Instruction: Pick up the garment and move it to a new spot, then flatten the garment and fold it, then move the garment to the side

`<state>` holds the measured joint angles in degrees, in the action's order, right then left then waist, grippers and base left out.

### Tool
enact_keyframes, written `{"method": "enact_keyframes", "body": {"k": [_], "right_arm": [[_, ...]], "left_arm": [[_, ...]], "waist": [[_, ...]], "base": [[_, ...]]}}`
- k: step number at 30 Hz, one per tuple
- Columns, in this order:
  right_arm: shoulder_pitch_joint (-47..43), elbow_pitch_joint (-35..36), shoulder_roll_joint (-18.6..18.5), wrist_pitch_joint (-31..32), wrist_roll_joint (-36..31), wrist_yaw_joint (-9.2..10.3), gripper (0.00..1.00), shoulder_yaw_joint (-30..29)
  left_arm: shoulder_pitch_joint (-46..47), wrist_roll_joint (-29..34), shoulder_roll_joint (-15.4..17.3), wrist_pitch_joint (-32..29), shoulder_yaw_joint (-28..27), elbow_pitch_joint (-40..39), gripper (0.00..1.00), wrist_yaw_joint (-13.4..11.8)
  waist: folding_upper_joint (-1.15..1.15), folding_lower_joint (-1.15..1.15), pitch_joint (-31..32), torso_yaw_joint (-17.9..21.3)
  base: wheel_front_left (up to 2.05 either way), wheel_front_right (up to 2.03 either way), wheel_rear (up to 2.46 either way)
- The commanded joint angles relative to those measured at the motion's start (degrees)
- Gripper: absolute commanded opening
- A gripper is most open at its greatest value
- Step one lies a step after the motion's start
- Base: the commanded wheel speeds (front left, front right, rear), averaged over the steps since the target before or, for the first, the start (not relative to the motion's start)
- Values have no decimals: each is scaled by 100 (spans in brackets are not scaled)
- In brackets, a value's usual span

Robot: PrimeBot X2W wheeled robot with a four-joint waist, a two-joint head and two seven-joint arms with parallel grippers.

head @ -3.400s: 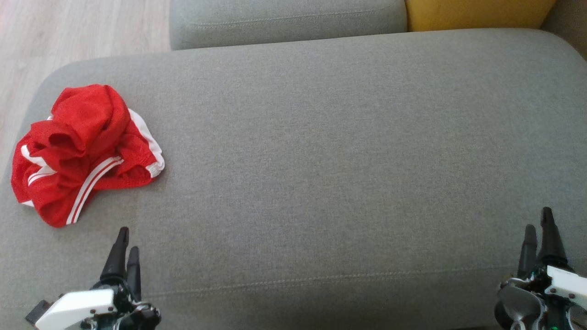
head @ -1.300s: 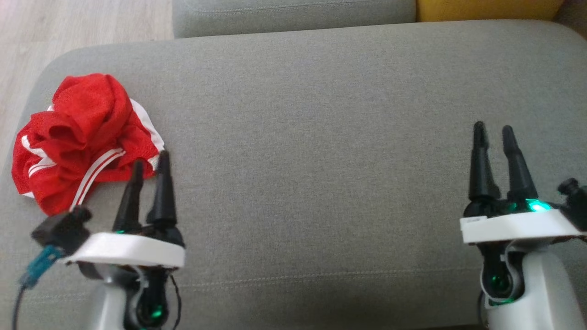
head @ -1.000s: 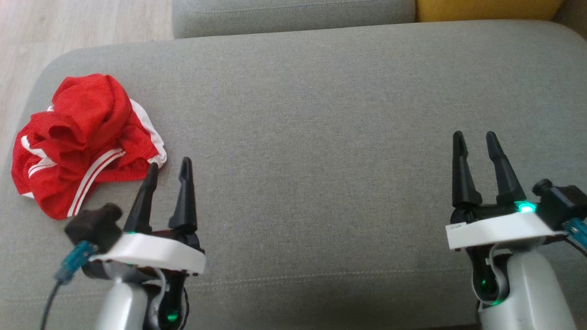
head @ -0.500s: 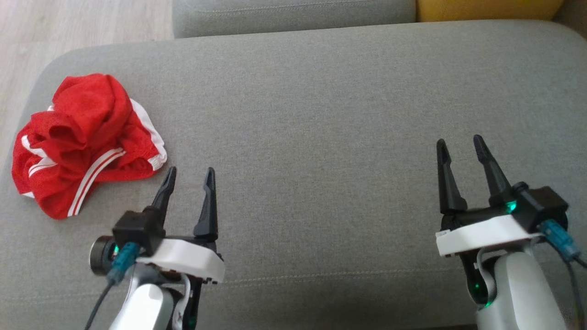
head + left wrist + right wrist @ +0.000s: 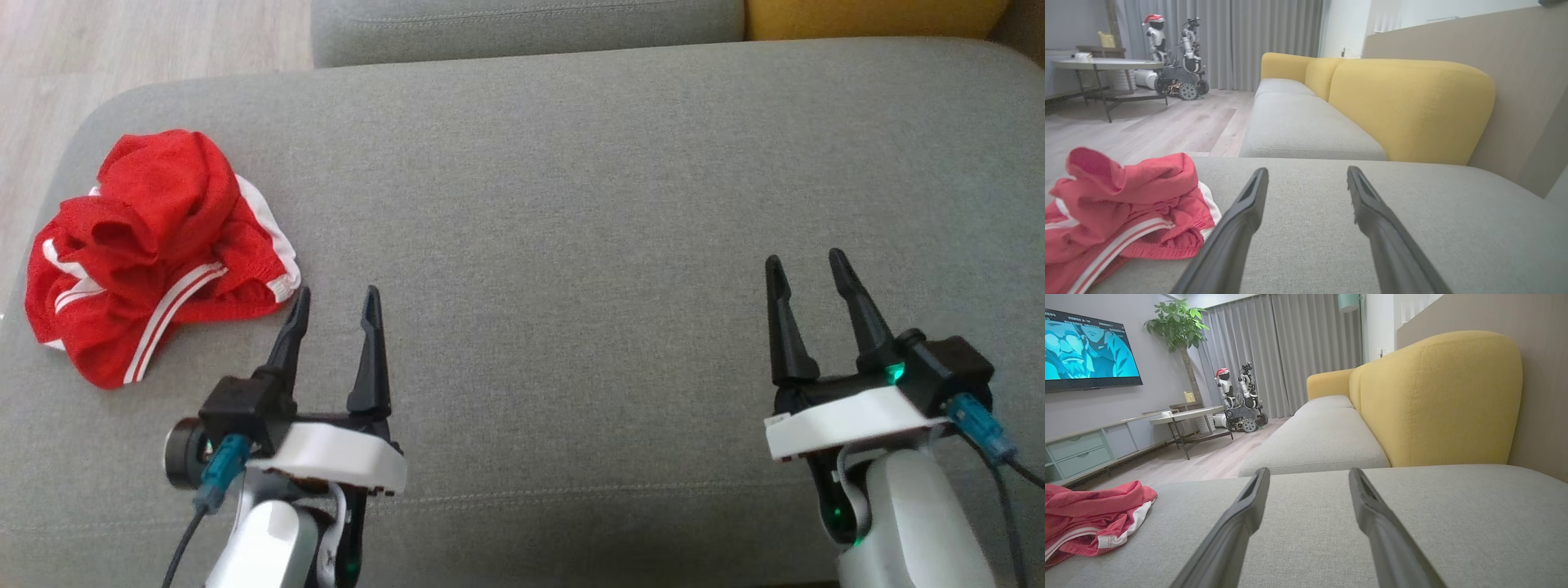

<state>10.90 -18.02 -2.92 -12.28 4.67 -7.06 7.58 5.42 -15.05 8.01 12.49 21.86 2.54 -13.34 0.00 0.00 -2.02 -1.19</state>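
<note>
Both released and empty, left tool [image 5: 338, 291] near crumpled garment [image 5: 147, 253], right tool [image 5: 804, 257] well apart.

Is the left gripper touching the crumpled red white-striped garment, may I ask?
No: head view shows the left gripper tip near the red garment hem, but raised clear of it.

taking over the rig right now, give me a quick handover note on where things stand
Left gripper: open, empty, above the grey seat cushion, just right of the garment, not gripping it.
Right gripper: open, empty, above the right part of the cushion, far from the garment.
Garment: red with white stripes, in a crumpled heap at the cushion's left end.
Done: nothing yet; the garment has not been picked up.
Left: pick it up, move it to a new spot, flatten, fold, then move it to the side.
</note>
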Motion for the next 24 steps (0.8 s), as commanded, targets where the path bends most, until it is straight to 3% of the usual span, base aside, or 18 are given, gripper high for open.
{"method": "enact_keyframes", "body": {"k": [1, 11, 15, 24], "right_arm": [[323, 84, 5, -120, -26, -40, 100, 187], [456, -190, 4, -271, -315, -43, 100, 331], [470, -377, 4, -272, -157, -43, 100, 366], [514, -497, 4, -272, -75, -43, 100, 381]], "left_arm": [[172, 15, -70, 99, -350, -99, 100, 170], [103, 682, -331, 250, -682, 202, 100, 697], [65, 549, -461, 251, -943, 321, 100, 919], [52, 620, -509, 251, -1090, 423, 100, 1082]], "waist": [[0, 0, 6, -2], [0, 0, 5, 5], [0, 0, 18, 6], [0, 0, 21, -6]], "base": [[0, 0, 0], [0, 0, 0], [0, 0, 0], [0, 0, 0]]}}
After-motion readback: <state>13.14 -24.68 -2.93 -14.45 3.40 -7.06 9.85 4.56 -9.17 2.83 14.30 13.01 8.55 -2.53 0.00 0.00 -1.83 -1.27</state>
